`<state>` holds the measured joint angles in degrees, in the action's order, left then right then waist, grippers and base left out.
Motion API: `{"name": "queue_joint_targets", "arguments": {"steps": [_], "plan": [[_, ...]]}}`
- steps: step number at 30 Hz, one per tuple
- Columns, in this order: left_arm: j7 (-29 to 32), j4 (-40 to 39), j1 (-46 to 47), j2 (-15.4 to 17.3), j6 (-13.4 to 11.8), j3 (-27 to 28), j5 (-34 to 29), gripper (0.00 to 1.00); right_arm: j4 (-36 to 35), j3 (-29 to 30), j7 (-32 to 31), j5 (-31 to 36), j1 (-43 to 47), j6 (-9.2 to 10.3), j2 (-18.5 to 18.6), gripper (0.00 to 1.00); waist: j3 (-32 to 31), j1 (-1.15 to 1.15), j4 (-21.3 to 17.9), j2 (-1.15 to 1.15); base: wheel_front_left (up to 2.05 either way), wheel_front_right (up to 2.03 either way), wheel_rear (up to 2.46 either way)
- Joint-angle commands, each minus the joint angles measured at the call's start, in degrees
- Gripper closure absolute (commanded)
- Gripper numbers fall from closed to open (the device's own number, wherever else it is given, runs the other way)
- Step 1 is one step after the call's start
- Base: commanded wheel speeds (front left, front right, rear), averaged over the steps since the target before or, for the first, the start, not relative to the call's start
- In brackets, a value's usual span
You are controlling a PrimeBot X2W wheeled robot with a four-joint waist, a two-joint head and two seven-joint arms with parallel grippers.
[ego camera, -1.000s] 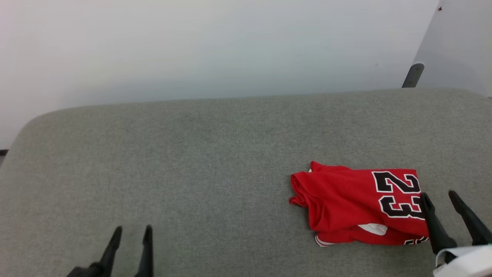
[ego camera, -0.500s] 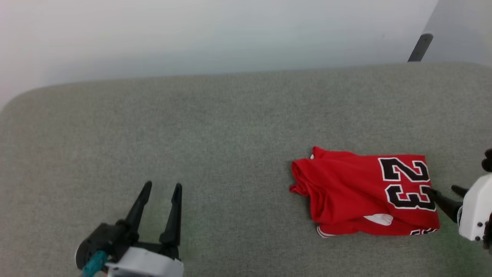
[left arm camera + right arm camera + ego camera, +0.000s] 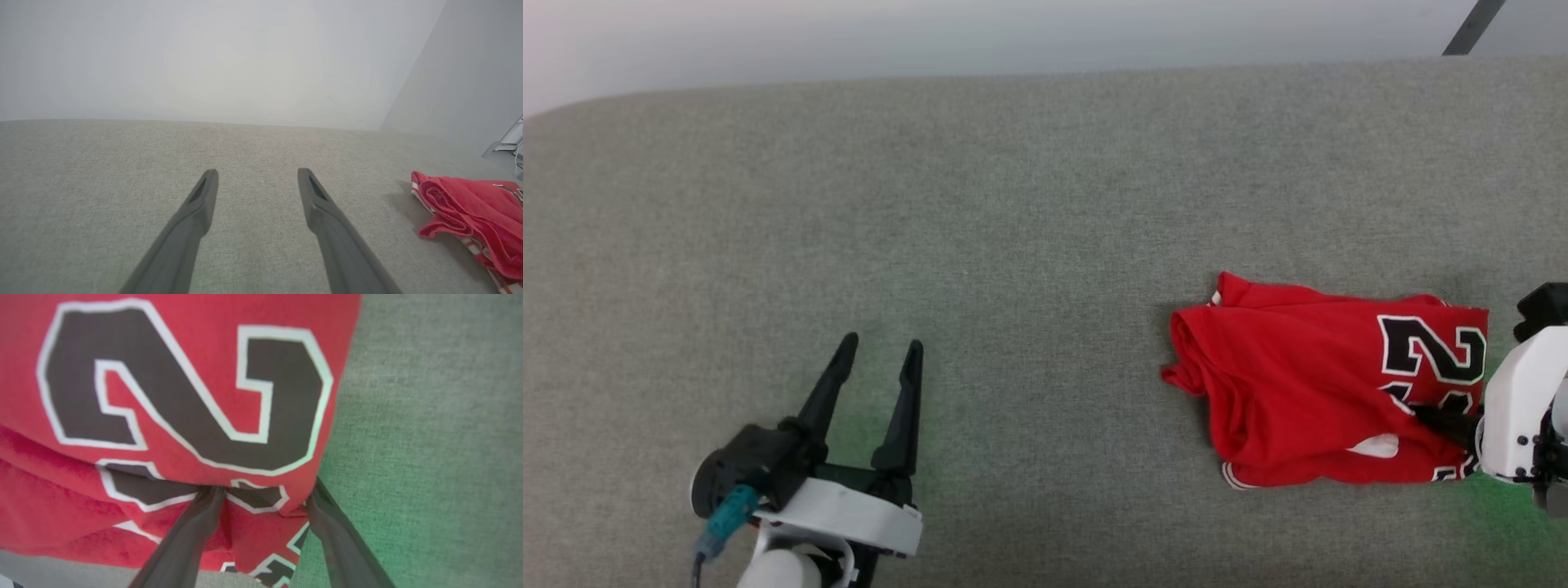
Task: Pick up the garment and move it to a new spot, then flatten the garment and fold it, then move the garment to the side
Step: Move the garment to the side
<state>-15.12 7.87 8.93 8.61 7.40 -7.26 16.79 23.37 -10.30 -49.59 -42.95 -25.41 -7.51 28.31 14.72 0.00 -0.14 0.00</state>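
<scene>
- 2 views are needed for the right gripper (image 3: 264,488). In the right wrist view its fingers are seen spread wide, with the tips touching a fold of the red jersey T-shirt (image 3: 184,396) and loose red cloth between them, not pinched. In the head view 1 dark finger is seen against the cloth, and the other is hidden by the white wrist housing.
- The left gripper (image 3: 882,341) is shown at the lower left of the head view, its fingers parted and empty over bare grey upholstery (image 3: 1013,204). In the left wrist view the T-shirt is placed well apart, to its right.
- The T-shirt is laid folded in a rough rectangle at the right of the upholstery, with its left end bunched.
- A black, white-outlined "23" (image 3: 1429,359) is carried at the T-shirt's right end, the "3" partly covered by the right gripper. A white patch (image 3: 1376,445) and striped trim (image 3: 1233,478) are seen along the near edge.
- A pale wall (image 3: 931,33) is seen behind, with a dark slanted bar (image 3: 1470,28) at the top right.
</scene>
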Motion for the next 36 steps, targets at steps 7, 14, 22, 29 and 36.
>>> {"name": "queue_joint_targets", "arguments": {"steps": [7, 14, 22, 29, 36], "plan": [[0.0, -1.5, 1.4, 1.3, 0.1, -0.3, -0.7, 0.00, 1.0, 3.7, 8.0, -1.6, -1.4, 0.06, -2.0, 1.00, 1.6, 0.00, -3.0, 0.00, 0.00, 0.00, 0.00], [0.0, -2.0, 6.5, 4.1, 0.1, -3.5, -1.4, 0.00, -0.2, 7.7, 12.8, -2.6, -3.8, 0.05, 2.4, 1.00, 4.6, 0.00, -8.0, 0.00, 0.00, 0.00, 0.00], [0.0, -3.5, 16.5, 7.1, 0.1, -9.8, -2.7, 0.00, 2.4, 11.7, 15.4, -0.6, -8.3, 0.05, 8.2, 1.00, 10.7, 0.00, -12.6, 0.00, 0.00, 0.00, 0.00], [0.0, -4.2, 24.4, 10.6, 0.1, -14.6, -3.1, 0.00, 8.1, 12.6, 19.3, 3.0, -13.6, 0.05, 11.1, 1.00, 16.0, 0.00, -15.2, 0.00, 0.00, 0.00, 0.00], [0.0, -6.1, 30.5, 13.6, 0.1, -16.7, -3.8, 0.00, 16.8, 11.5, 27.4, 6.5, -19.4, 0.06, 12.6, 1.00, 19.6, 0.00, -15.9, 0.00, 0.00, 0.00, 0.00]]}}
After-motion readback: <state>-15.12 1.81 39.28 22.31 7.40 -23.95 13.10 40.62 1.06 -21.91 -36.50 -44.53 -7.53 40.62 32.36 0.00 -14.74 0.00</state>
